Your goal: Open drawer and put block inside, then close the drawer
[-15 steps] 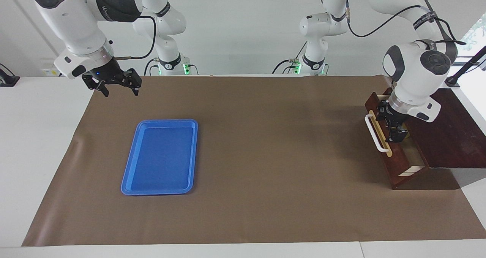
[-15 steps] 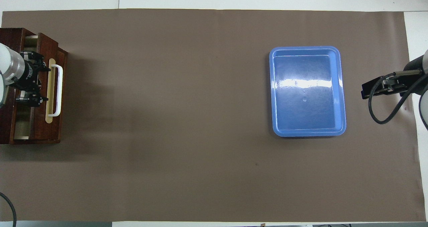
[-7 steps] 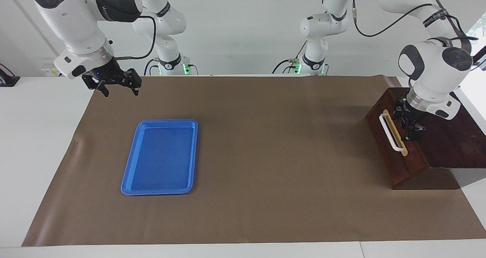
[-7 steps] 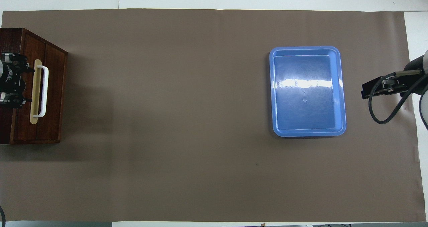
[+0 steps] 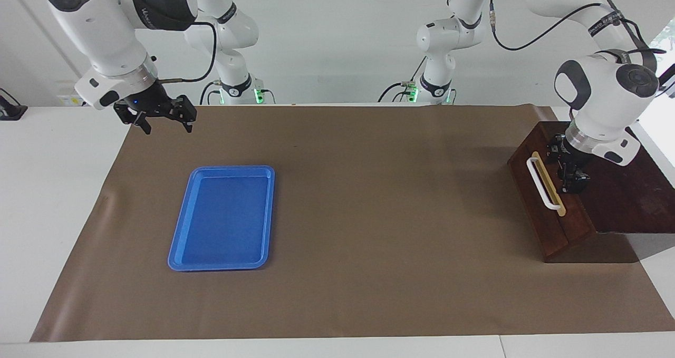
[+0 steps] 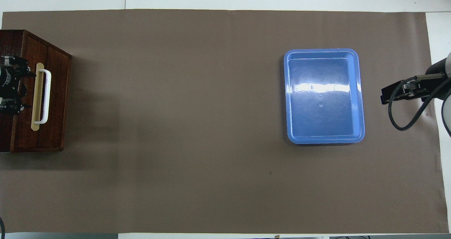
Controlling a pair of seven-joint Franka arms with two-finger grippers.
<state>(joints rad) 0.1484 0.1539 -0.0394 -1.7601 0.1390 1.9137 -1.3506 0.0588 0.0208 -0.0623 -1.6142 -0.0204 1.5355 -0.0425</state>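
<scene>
Facing the robots, the high camera alone shows most of both arms and the white wall; from above only their tips enter. Brown paper [image 5: 369,215] covers the white tabletop [image 5: 52,189]. The blue tray [image 5: 221,218] lies toward the right arm's end. At the left arm's edge the drawer [image 5: 546,210] sits pushed flush into its box; the block is not visible. Over the box top, the left gripper [image 5: 572,176] hangs released; the right gripper [image 5: 163,121] waits, jaws apart.

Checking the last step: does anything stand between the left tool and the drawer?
Nothing visible does. The left tool sits right beside the handle of the drawer, which is shut flush with its box.
</scene>
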